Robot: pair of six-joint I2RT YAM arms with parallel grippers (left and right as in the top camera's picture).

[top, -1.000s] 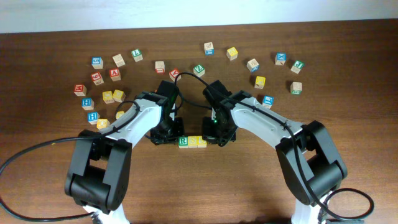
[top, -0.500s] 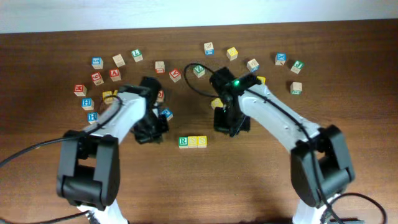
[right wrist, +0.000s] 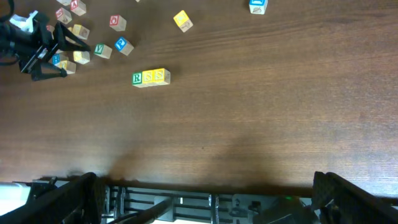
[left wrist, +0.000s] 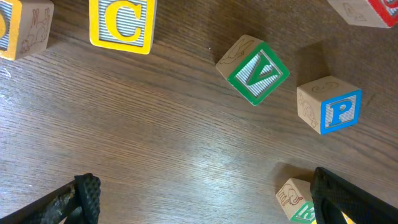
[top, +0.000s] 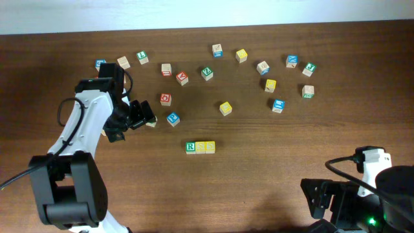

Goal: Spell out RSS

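RSS point(top: 200, 147): row reads R-S-S, cubes touching, mid bench point(top: 272, 175).
left end effector point(left wrist: 205, 186): open, empty, near V point(left wrist: 254, 70).
right end effector point(right wrist: 205, 186): open, empty, well apart from the row.
step: judged done; park both arms without brushing the row.

White shells and black joints make up the left arm point(top: 85, 126), a black cable point(top: 21, 172) trailing from its wrist; the left gripper point(left wrist: 208, 202) has black ribbed fingers point(left wrist: 84, 198); a green light point(top: 372, 222) glows on the right arm point(top: 391, 184)

Robotics lab: cabled arm point(top: 81, 126) at a wooden table point(top: 272, 162) (blocks point(top: 225, 108) scattered).
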